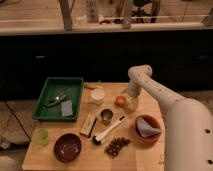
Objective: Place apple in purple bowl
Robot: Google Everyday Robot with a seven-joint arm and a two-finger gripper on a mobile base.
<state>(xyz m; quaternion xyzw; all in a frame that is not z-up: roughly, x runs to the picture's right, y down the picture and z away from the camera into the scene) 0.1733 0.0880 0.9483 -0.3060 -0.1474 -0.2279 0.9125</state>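
Note:
The apple (120,100) is a small orange-red fruit on the wooden table, just right of the white cup. My gripper (128,104) hangs from the white arm directly at the apple's right side, low over the table, and partly overlaps the fruit. The purple bowl (67,148) is a dark maroon bowl at the table's front left, well away from the gripper, with nothing visible in it.
An orange bowl (148,135) holding a grey cloth stands at the right. A metal cup (106,116), a brush (108,131), a wooden block (88,125) and dark grapes (116,146) fill the middle. A green tray (58,85), a white cup (97,96) and a green cup (42,136) stand to the left.

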